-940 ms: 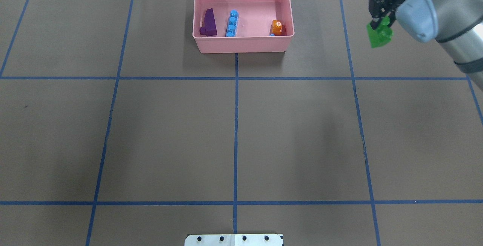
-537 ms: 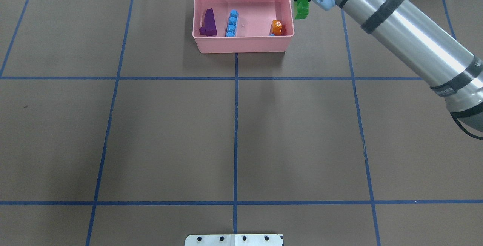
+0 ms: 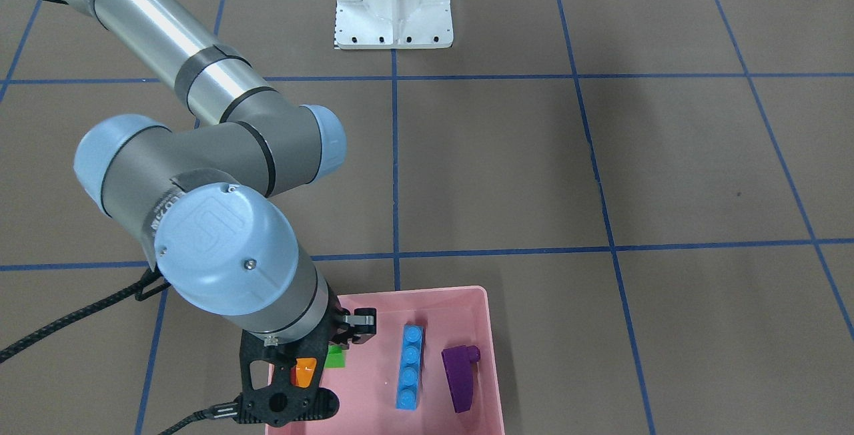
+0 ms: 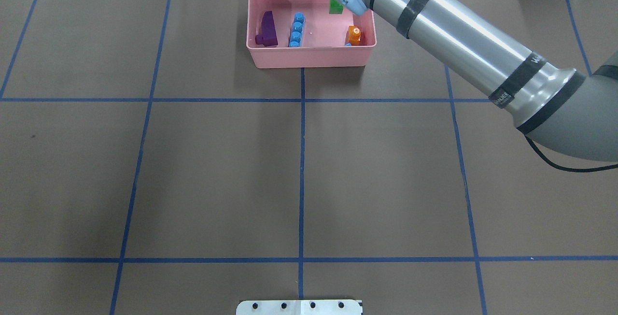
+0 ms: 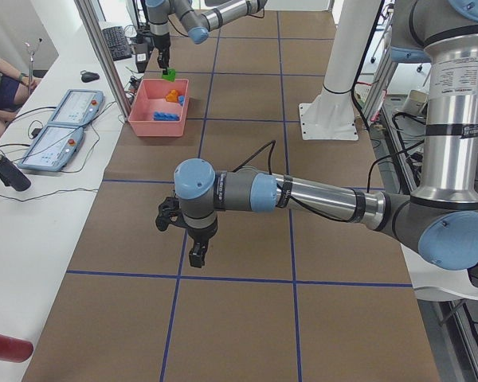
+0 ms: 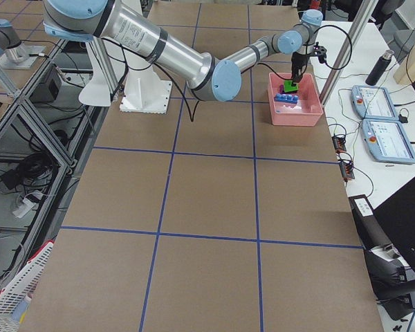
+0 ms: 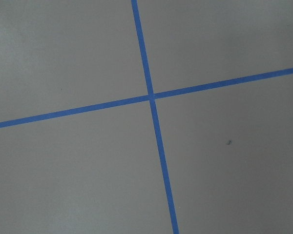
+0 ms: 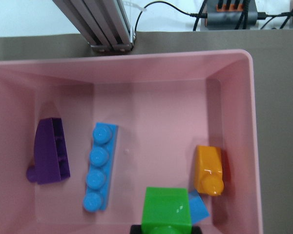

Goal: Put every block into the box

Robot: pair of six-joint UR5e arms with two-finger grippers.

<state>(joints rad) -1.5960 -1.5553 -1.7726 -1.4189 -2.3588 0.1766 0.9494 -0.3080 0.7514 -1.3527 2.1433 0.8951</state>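
While hanging above the pink box [image 4: 309, 57], holds the green brick [image 8: 166, 209] pinched in the closed right jaws, raised off the floor near 6 o'clock in the wrist view, probably for a drop clear of the walls. Finds the orange sloped brick [image 8: 208, 169] at 4 o'clock and the small blue cube [image 8: 199, 208] partly hidden by the green one, so risks landing on them; leaves the long blue bar [image 8: 100, 168] and purple brick [image 8: 50, 156] toward 8 and 9 o'clock, well apart. Cannot tell how the left jaws stand, off over the tabletop [image 7: 63, 170]

box [image 8: 151, 68] floor bare between blue bar [image 8: 99, 167] and orange brick [image 8: 208, 169], below held green brick [image 8: 166, 207].
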